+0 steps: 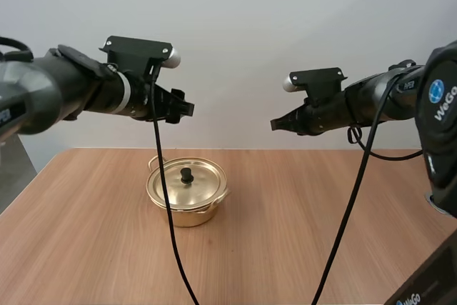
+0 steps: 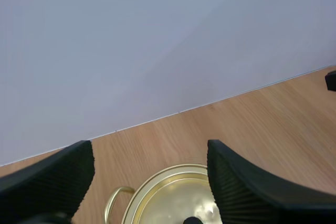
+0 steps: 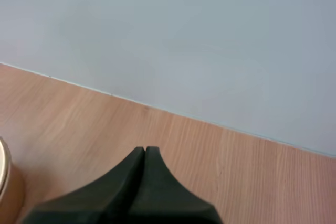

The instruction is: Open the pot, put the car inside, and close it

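The pot, with its lid seated, is the only obstacle on the table. It stands left of centre, nearer the far edge than the near edge. Bare wood surrounds it on every side, widest toward the right and near edges. The left gripper, fingers apart, hangs well above the pot, with open air down to the lid knob. The right gripper, fingers pressed together, hangs above bare wood to the pot's right, well apart from the left gripper.
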Robot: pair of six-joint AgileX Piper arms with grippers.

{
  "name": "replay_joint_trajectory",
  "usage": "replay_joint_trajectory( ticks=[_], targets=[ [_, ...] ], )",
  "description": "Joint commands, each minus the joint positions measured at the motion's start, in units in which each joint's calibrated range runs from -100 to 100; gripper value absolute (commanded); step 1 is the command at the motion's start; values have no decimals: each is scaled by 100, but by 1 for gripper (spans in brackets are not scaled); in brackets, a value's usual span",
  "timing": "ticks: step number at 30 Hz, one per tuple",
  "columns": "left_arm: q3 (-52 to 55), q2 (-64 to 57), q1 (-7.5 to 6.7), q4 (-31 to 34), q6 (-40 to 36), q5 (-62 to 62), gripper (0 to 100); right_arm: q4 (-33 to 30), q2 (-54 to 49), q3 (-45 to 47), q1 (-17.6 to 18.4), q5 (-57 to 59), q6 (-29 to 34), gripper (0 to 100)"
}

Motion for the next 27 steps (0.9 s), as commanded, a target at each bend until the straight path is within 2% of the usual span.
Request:
replay_joint_trajectory(
  ticks=[1, 4, 6, 10, 12, 16, 18, 21, 24, 27],
  targets=[
    [1169, -3703, 376, -1068, 369, 908, 100, 181, -482, 115, 1, -5, -241, 0],
    [1813, -4932, 656, -242, -336, 659, 100, 434, -981, 324, 1, -98, -266, 0],
    [2066, -5608, 710, 273, -1074, 145, 100, 527, -1307, 503, 1, -196, -417, 0],
    [2342, -5893, 462, 1763, -2465, -277, 100, 538, -2014, 981, -124, -214, -649, 0],
    [2517, -5893, 345, 2529, -2870, -438, 100, 538, -2421, 1289, -222, -199, -795, 0],
    [3263, -5922, -125, 3974, -3967, -1408, 100, 538, -3319, 2126, -346, -199, -1041, 0],
    [3673, -6023, -250, 4614, -4505, -1488, 100, 526, -3817, 2509, -353, -216, -1041, 0],
    [3955, -6292, -401, 5258, -5192, -1397, 100, 485, -4618, 3041, -353, -249, -1041, 0],
    [4144, -6374, -474, 5566, -5641, -1048, 100, 49, -5229, 3413, -353, -308, -946, 0],
    [4144, -6418, -474, 5677, -5764, -1033, 100, -393, -5673, 3728, -353, -387, -113, 0]
  ],
)
